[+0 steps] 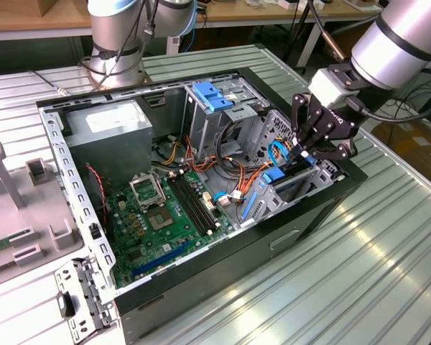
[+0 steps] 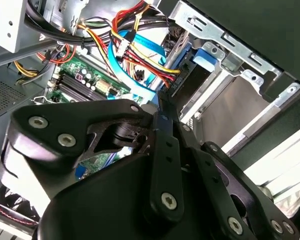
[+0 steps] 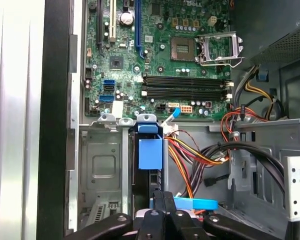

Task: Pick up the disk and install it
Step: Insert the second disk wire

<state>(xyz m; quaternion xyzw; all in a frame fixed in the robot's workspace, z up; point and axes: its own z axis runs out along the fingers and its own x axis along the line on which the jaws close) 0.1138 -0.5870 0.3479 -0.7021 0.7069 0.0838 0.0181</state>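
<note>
Sitting in the case's (image 1: 323,205) drive bay, the disk (image 3: 150,160) is pinched by the closed claw (image 3: 162,202)

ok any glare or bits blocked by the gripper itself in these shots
In the exterior view, the ribbed metal table throws back bright glare beside the case. In the second wrist view, the gripper body darkens the lower half, its near parts soft, and covers much of the bay. In the first wrist view, light is even; the disk with its blue tab is sharp, and the motherboard is crisp.
</note>
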